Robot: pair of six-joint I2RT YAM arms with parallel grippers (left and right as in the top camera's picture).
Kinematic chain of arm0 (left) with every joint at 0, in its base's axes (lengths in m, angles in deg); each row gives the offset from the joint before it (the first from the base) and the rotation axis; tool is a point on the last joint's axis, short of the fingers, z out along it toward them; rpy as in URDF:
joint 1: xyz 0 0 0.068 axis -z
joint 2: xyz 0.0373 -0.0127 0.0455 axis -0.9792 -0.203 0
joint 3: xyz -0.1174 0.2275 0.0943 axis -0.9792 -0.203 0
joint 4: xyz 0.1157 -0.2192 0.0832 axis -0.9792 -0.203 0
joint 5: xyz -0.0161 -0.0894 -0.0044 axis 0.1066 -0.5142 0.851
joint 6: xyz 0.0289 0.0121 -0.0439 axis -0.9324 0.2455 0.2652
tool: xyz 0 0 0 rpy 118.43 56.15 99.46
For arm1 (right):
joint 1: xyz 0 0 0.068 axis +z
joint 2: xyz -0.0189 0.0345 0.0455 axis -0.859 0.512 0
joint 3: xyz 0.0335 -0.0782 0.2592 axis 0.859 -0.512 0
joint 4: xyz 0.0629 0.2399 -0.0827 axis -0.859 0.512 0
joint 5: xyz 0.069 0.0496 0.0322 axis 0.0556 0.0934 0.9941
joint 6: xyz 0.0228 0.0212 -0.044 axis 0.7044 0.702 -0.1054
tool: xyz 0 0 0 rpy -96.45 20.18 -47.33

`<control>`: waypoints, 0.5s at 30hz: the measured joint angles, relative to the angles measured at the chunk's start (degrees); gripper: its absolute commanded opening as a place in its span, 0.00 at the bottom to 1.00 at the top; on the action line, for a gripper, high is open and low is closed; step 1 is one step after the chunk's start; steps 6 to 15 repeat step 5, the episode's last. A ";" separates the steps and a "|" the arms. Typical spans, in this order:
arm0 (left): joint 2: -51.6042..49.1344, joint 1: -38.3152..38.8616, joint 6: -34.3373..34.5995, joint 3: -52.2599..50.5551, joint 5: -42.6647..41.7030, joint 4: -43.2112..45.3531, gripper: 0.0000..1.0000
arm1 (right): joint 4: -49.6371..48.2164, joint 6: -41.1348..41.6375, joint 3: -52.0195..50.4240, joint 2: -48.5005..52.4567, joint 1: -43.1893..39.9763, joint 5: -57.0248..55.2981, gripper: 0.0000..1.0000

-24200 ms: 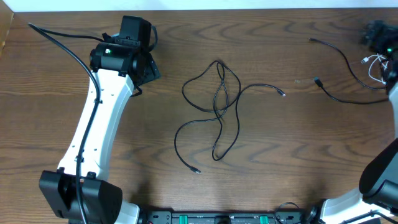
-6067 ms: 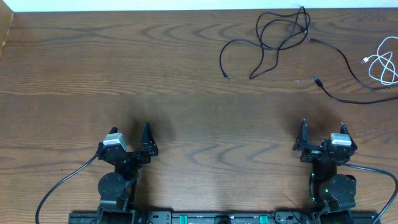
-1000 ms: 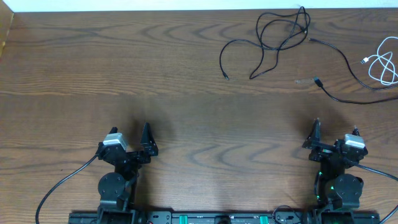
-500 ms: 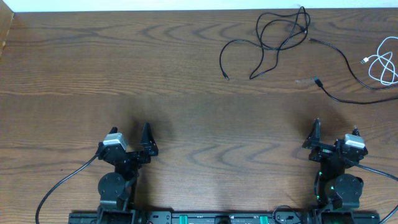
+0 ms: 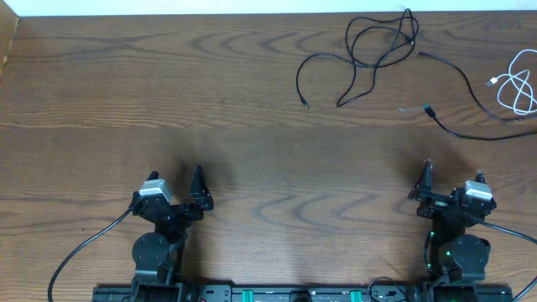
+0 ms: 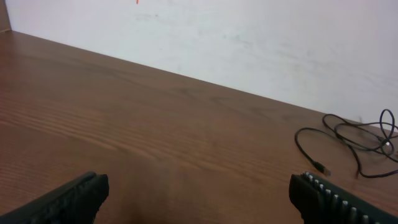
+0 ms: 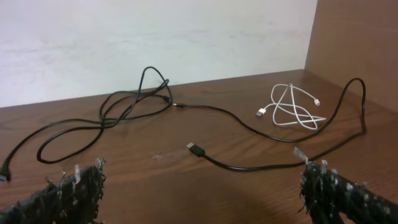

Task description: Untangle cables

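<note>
Three cables lie on the right half of the table. A looped black cable [image 5: 367, 64] sits by the back edge. A second black cable [image 5: 474, 95] runs toward the right edge, and a coiled white cable [image 5: 518, 88] lies beyond it. None of them cross. My left gripper [image 5: 176, 180] and right gripper [image 5: 453, 178] are folded back at the near edge, both open and empty. The right wrist view shows the looped cable [image 7: 124, 111], the second black cable's plug [image 7: 198, 149] and the white cable [image 7: 292, 111] ahead of my right gripper [image 7: 202, 193]. The looped cable [image 6: 348, 132] lies far right of my left gripper [image 6: 198, 199].
The wooden table [image 5: 168, 92] ends at a white wall [image 6: 249, 43] at the back. A wooden side panel [image 7: 360, 37] rises at the table's right end. Thicker black wires [image 5: 84, 247] trail from the grippers toward the near edge.
Nothing has moved in the last second. Much earlier the looped black cable lay mid-table with both arms stretched out; now it lies by the back edge and both arms are folded back.
</note>
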 measured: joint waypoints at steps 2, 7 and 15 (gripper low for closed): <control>0.00 0.00 -0.02 0.00 0.02 0.00 0.98 | 0.00 0.00 0.00 0.00 0.00 0.00 0.99; 0.00 0.00 0.00 0.00 0.02 0.00 0.98 | 0.00 0.00 0.00 0.00 0.00 0.00 0.99; 0.00 0.00 0.00 0.00 0.02 0.00 0.98 | 0.00 0.00 0.00 0.00 0.00 0.00 0.99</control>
